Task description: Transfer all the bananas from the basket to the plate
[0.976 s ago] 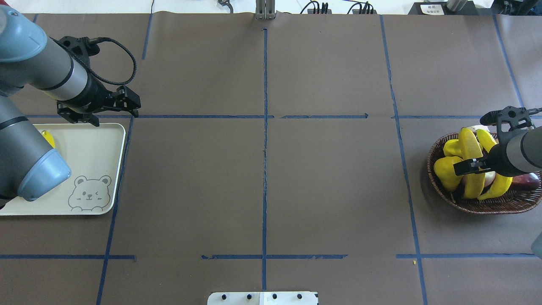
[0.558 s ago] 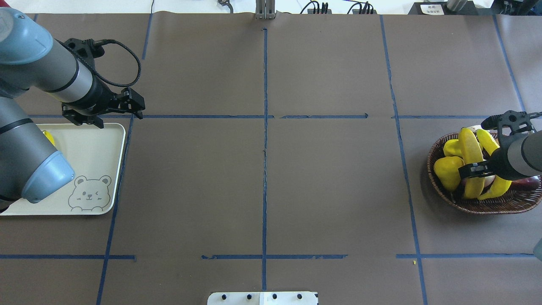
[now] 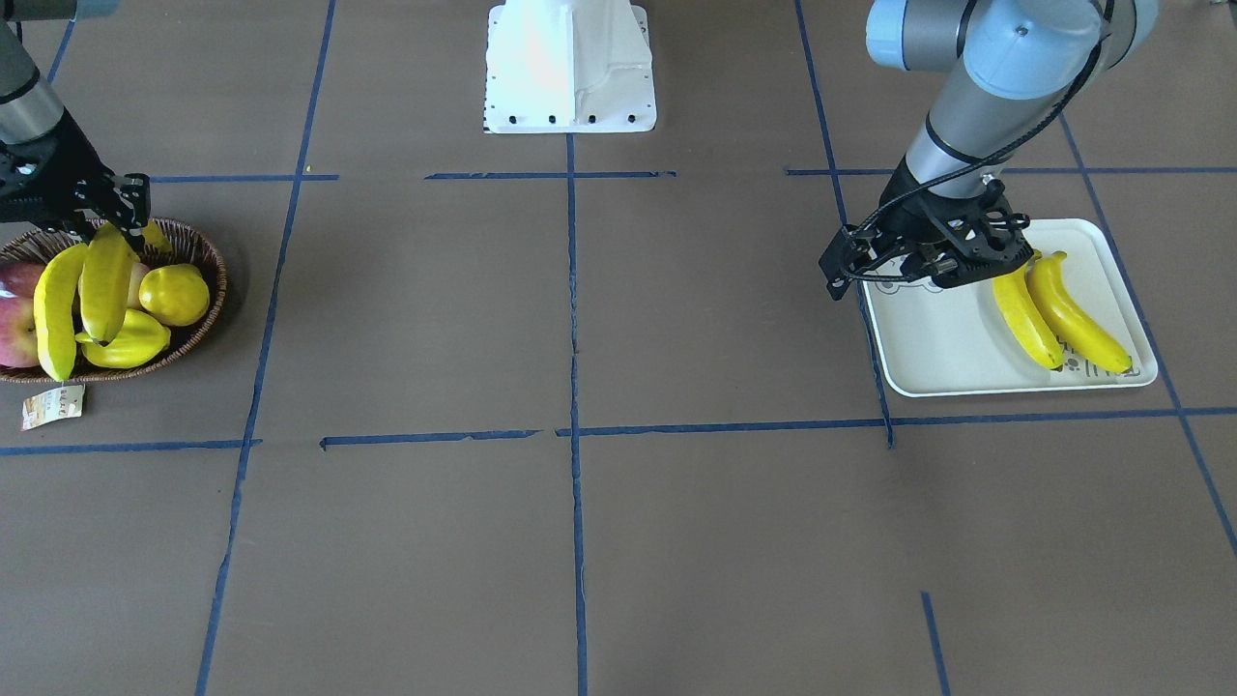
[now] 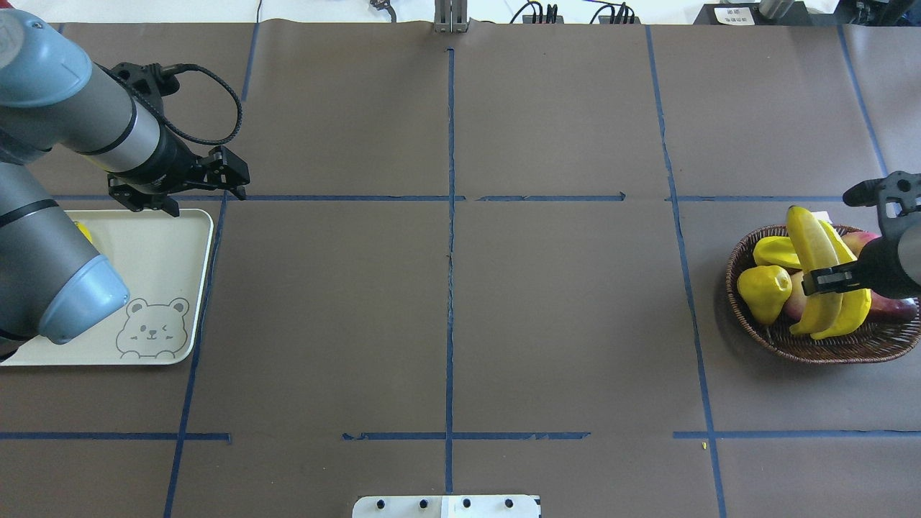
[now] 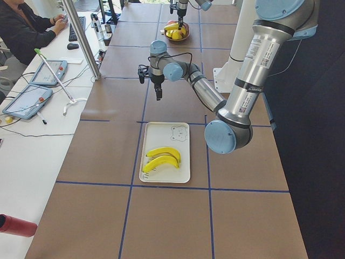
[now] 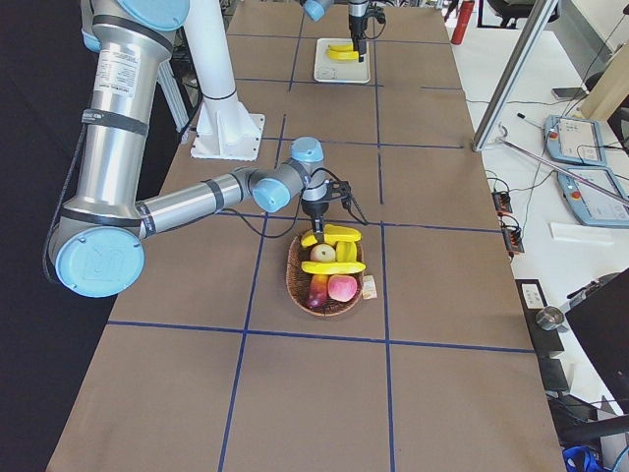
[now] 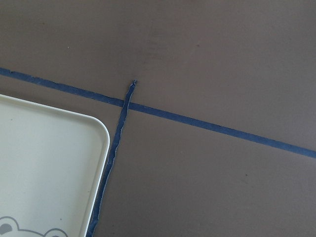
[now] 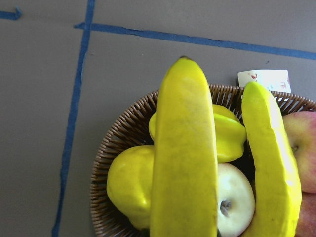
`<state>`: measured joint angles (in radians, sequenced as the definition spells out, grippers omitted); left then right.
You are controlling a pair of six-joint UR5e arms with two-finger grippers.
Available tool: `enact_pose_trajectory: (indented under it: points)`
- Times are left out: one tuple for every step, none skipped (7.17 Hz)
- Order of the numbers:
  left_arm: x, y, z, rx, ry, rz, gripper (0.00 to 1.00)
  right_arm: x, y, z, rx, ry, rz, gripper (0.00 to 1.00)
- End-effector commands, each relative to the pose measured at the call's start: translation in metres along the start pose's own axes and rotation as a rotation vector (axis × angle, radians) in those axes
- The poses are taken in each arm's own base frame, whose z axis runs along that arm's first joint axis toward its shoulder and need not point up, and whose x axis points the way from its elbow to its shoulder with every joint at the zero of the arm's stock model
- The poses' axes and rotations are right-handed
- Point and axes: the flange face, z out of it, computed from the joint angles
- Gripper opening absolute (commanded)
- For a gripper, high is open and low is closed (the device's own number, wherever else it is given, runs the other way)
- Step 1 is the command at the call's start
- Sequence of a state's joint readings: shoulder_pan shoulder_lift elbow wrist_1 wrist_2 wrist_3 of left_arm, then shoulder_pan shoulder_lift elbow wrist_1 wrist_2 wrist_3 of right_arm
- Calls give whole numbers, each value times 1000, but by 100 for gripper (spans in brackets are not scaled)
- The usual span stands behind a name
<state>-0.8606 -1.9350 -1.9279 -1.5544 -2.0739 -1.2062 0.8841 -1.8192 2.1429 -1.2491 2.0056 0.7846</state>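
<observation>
My right gripper (image 4: 827, 279) is shut on a banana (image 4: 817, 252) and holds it just above the fruit in the brown wicker basket (image 4: 748, 316). In the right wrist view this banana (image 8: 185, 158) fills the middle. A second banana (image 8: 271, 163) lies in the basket beside it. Two bananas (image 3: 1020, 314) (image 3: 1078, 314) lie side by side on the cream bear-print plate (image 3: 937, 358). My left gripper (image 3: 923, 271) is open and empty, above the plate's far inner corner (image 7: 98, 131). In the overhead view my left arm hides most of those two bananas.
The basket also holds a yellow lemon (image 3: 174, 293), a ridged starfruit (image 4: 773, 252), a pale apple (image 8: 234, 200) and red apples (image 3: 14, 333). Its paper tag (image 3: 53, 406) lies on the table beside it. Blue tape lines cross the brown table cover. The robot's white base (image 3: 570, 68) stands at the near edge.
My right gripper has closed on the banana, raising it slightly from the other fruit. My left gripper has shifted slightly right and away from the plate.
</observation>
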Motion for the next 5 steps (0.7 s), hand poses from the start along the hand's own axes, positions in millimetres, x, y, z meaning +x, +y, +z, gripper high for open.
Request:
enact_pose_trajectory:
  points:
    - [3,1,-3,2,6,-1,100,2,-10,-69,50,-135,-6,1]
    - [11,2,-8,9,28,-2,100,-36,-37,-82,73,-229,-51,1]
    - [30,14,-8,4,74,-26,100,-74,-71,-85,69,-317,-47,1]
    - [52,29,-10,6,177,-20,100,-140,-87,-86,27,-408,43,1]
    - [66,35,-20,22,314,-32,100,-222,-89,-84,14,-464,98,1]
